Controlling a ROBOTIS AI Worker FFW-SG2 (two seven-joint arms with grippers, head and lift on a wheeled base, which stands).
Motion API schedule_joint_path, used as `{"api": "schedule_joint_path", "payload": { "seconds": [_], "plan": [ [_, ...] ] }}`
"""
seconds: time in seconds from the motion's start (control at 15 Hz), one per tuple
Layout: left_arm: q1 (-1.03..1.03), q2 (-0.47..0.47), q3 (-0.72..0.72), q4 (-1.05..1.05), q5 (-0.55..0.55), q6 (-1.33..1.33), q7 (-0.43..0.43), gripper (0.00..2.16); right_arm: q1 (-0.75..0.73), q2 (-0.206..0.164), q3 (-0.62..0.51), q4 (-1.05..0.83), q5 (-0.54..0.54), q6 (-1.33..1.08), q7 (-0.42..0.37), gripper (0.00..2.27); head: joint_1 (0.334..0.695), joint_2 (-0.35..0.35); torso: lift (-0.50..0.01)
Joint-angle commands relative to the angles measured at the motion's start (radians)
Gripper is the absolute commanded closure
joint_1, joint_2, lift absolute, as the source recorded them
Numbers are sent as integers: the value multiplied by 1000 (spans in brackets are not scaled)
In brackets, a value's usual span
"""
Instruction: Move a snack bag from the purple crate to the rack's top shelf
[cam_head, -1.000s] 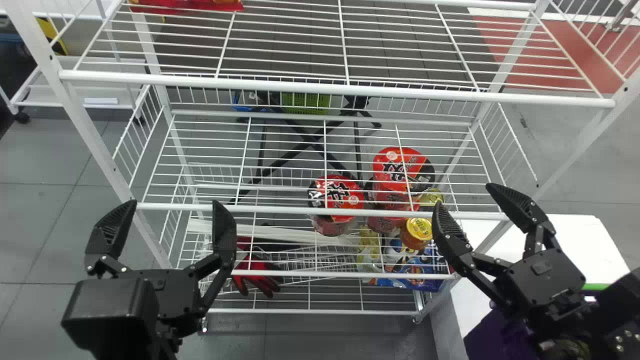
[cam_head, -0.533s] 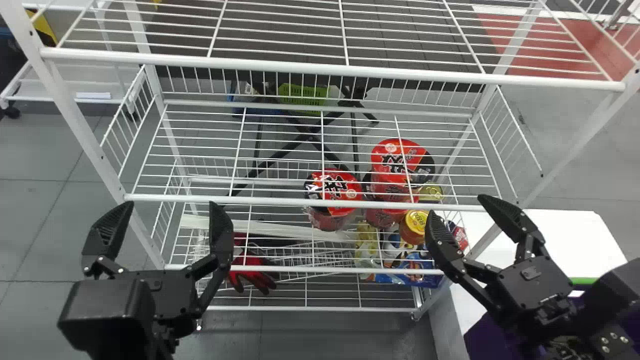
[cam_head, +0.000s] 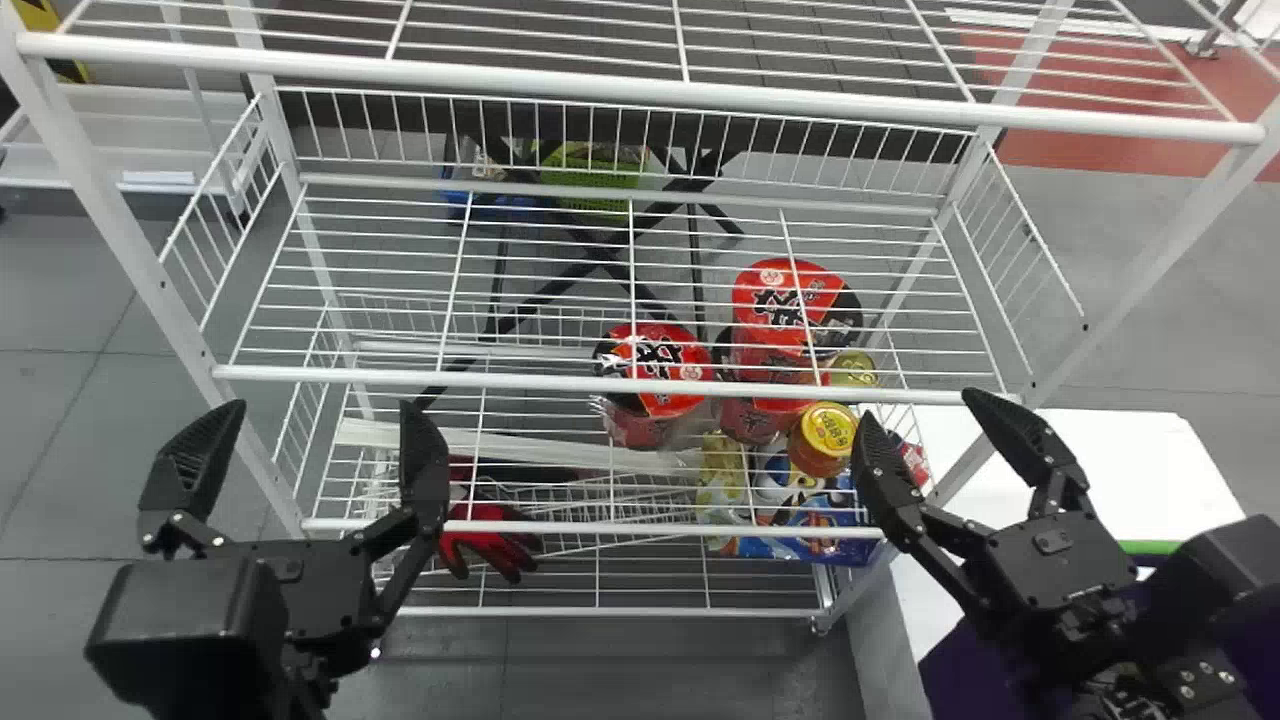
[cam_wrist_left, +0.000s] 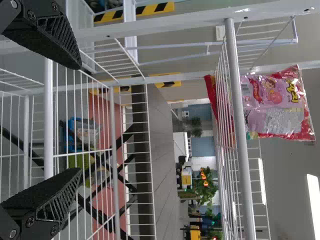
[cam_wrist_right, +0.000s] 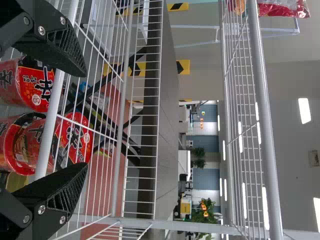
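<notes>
Main risk now: knocking the rack while clearing out. Snack bag (cam_wrist_left: 275, 105) is on the top shelf (cam_wrist_left: 241, 150), toward the robot's left, beyond the front rail. From this low angle it could be near the edge or well back, hard to say. If it's near, a bump could tip it over the rail. Slick film on bare wire, so I'd expect it to slide easily.

Second risk: right hand (cam_head: 920, 407) is close to the right front post (cam_head: 1178, 240) and the middle rail (cam_head: 600, 382) in the head view. A sideways swing could catch a fingertip in the wire and shake everything. The red tubs (cam_head: 655, 365) are lower down, and a dip into the rack could hit them.

Hands: right one has its fingers well apart, nothing between them, no grip on anything. Left hand (cam_head: 322, 408) same: spread wide, empty, in front of the rack's left side. Can't confirm clearance to the wire for either.

Purple crate (cam_head: 975, 665) is at lower right beside the white tabletop (cam_head: 1130, 450), partly behind the right arm. Placement looks done to me. Next: straight back from the rack, slow, both hands level, no sideways move until clear.
</notes>
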Motion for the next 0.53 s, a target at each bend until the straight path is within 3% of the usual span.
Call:
{"api": "schedule_joint_path", "payload": {
  "seconds": [0.0,0.47],
  "plan": [
    [0,0,0,2,0,0,2,83,-2,0,-1,-1,3,5,0,208,695,-117,-366],
    [-9,-2,-5,32,3,-31,9,83,-5,-3,-10,2,1,2,0,208,695,-125,-394]
  ]
}}
